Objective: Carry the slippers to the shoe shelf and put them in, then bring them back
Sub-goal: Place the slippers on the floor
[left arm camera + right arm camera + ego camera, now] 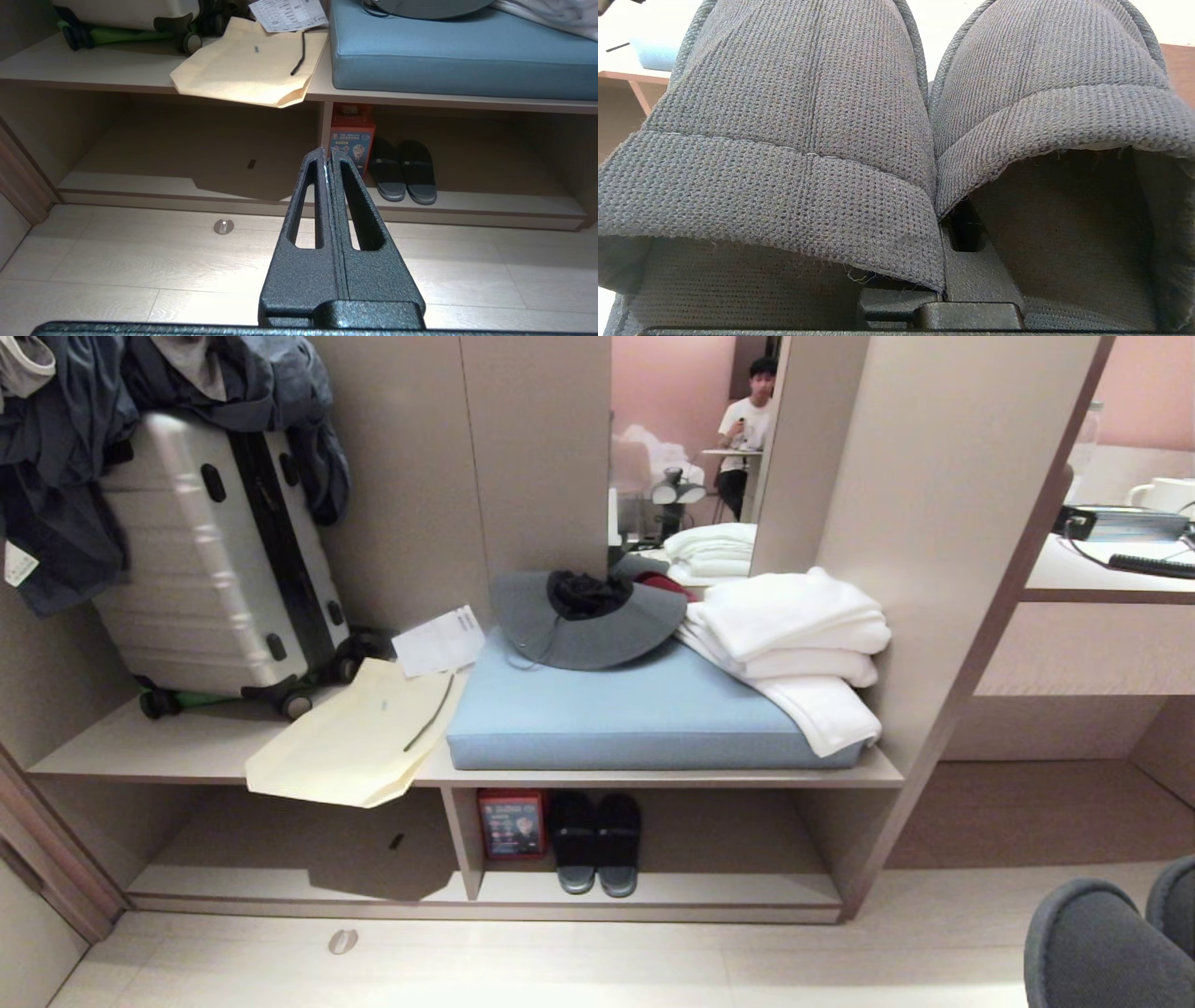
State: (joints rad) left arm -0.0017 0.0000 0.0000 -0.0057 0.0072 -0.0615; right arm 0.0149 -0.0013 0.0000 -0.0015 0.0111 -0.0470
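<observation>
Right gripper (959, 280): clenched on the inner edges of the grey knit slippers (798, 140), one on each side of the fingers, toes pointing away from the wrist.
Left gripper (327, 161): fingers pressed together, nothing in them, pointing at the shelf's lower level.
Slippers location: in the right hand, off the floor, toes showing at the low right of the head view (1106, 933).
Shoe shelf (747, 889): ahead of both hands, well apart from the held pair, floor in between.
Shelf contents: black slides (597, 845) and red box (511, 823) beside the divider (462, 845). Bare space lies beyond them, on the held pair's side.
Done: pair grasped and lifted, robot facing the shelf.
Left: likely close the gap, set the pair in the cubby, release, regrasp, carry back.
Progress: early, judging by the gap; put-in not yet done.
</observation>
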